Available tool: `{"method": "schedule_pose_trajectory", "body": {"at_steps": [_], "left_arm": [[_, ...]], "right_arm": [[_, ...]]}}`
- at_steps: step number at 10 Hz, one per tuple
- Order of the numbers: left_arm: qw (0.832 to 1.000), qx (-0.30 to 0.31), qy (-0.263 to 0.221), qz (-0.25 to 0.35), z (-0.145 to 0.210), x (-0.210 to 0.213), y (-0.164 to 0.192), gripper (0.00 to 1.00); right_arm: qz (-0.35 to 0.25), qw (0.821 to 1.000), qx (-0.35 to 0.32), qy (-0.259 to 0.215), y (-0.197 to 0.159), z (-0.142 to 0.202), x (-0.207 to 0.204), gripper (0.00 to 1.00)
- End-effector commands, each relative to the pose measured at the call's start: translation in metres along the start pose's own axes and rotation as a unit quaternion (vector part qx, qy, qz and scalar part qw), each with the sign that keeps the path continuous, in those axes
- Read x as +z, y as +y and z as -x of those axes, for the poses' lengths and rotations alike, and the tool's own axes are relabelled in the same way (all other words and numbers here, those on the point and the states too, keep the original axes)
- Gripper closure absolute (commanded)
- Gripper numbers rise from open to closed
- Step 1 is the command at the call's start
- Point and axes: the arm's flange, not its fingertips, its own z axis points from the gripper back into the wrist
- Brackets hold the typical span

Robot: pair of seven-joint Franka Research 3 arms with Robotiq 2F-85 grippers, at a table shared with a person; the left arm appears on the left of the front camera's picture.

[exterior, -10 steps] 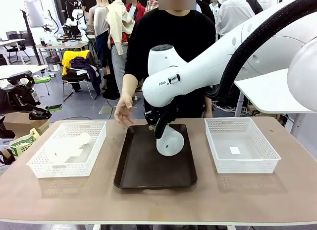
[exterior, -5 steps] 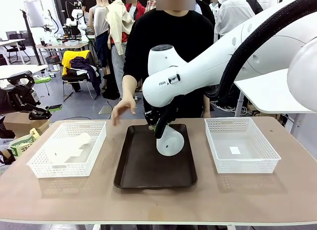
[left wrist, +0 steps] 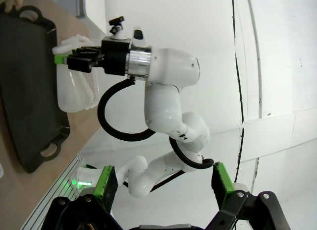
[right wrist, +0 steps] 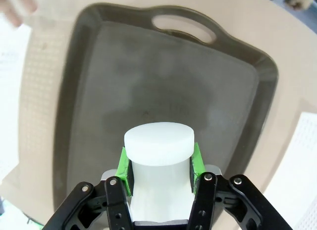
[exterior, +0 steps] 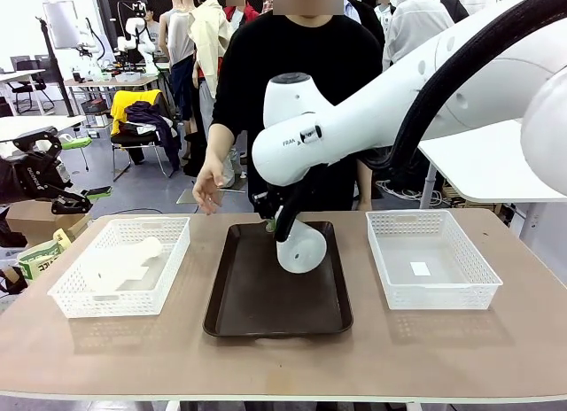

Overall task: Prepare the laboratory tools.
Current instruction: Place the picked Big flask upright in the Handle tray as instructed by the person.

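1. Pinching the flask (right wrist: 158, 143) by its neck between the green pads (right wrist: 124, 163), right jaws leave the wide base free, likely for set-down.
2. Flask body hangs tilted at 4 o'clock from the jaws, over the tray (exterior: 266, 314); contact unclear.
3. Second flask (exterior: 120, 265) lies in the basket (exterior: 62, 291), 9 o'clock of the tray.
4. Left jaws spread, empty.

A small dark brand mark (exterior: 292, 142) stands on the white link of the right arm (exterior: 372, 119), too small to read with certainty. Green print on the carton (exterior: 37, 256) at far left is illegible.
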Motion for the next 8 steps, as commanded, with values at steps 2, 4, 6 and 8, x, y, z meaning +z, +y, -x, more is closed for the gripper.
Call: {"method": "schedule_pose_trajectory", "body": {"at_steps": [2, 4, 6, 8], "left_arm": [[1.000, -0.003, 0.002, 0.006, 0.001, 0.001, -0.002, 0.00], [1.000, -0.003, 0.002, 0.006, 0.001, 0.001, -0.002, 0.00], [1.000, -0.003, 0.002, 0.006, 0.001, 0.001, -0.002, 0.00], [1.000, -0.003, 0.002, 0.006, 0.001, 0.001, -0.002, 0.00]], "right_arm": [[-0.080, 0.992, 0.077, -0.061, -0.011, 0.018, 0.045, 1.00], [-0.139, 0.977, 0.124, -0.107, -0.024, 0.027, 0.058, 1.00], [-0.210, 0.946, 0.195, -0.154, -0.037, 0.034, 0.056, 1.00], [-0.271, 0.897, 0.277, -0.210, -0.043, 0.038, 0.048, 1.00]]}}
